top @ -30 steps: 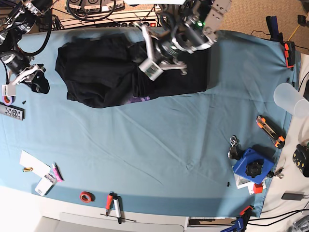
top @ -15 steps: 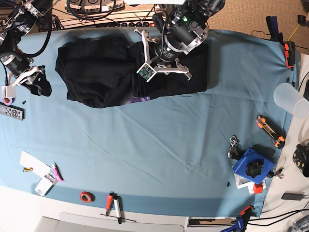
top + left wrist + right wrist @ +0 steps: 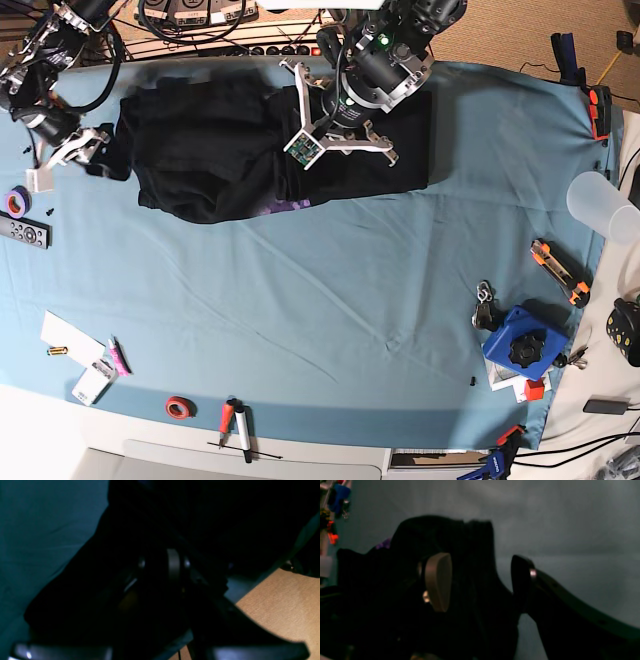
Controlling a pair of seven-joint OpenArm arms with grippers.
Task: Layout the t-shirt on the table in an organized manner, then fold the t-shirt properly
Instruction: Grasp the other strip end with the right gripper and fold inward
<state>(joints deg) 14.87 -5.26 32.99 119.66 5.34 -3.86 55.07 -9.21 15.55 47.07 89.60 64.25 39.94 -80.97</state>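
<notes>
both grippers sit at the crumpled t-shirt [image 3: 240,150].

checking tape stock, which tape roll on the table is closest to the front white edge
The red tape roll, lying near the front edge beside the red-handled tool. The other one, a purple roll, sits far back at the table's side border.
</notes>
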